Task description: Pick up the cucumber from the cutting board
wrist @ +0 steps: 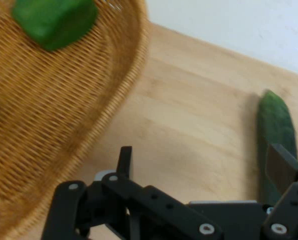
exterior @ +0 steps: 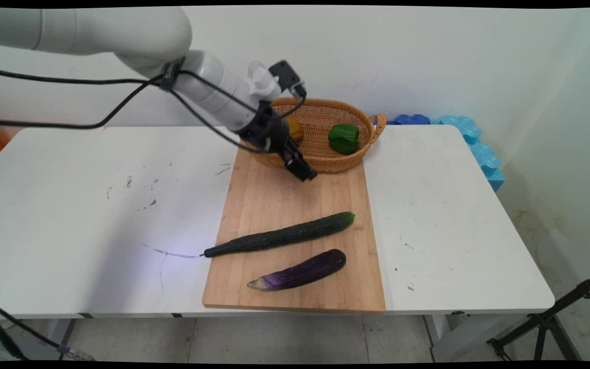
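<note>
Above the cutting board's (exterior: 295,205) twelve o'clock end: gripper (exterior: 305,171), spread wide, empty, beside wicker basket (exterior: 320,154) holding green pepper (exterior: 343,138). Cucumber (exterior: 279,236) and eggplant (exterior: 300,270) lie toward six o'clock.

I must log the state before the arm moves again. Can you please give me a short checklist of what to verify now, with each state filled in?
1. Gripper open and empty: ok, fingers apart, nothing between them.
2. Gripper clear of the basket: ok, it hangs above the cutting board just in front of the rim.
3. Cucumber flat on the board: ok, though its thin end juts past the left edge.
4. Eggplant apart from the cucumber: ok.
5. Green pepper inside the basket: ok.
6. Yellowish item in the basket: ok, though partly hidden by the arm.
</note>
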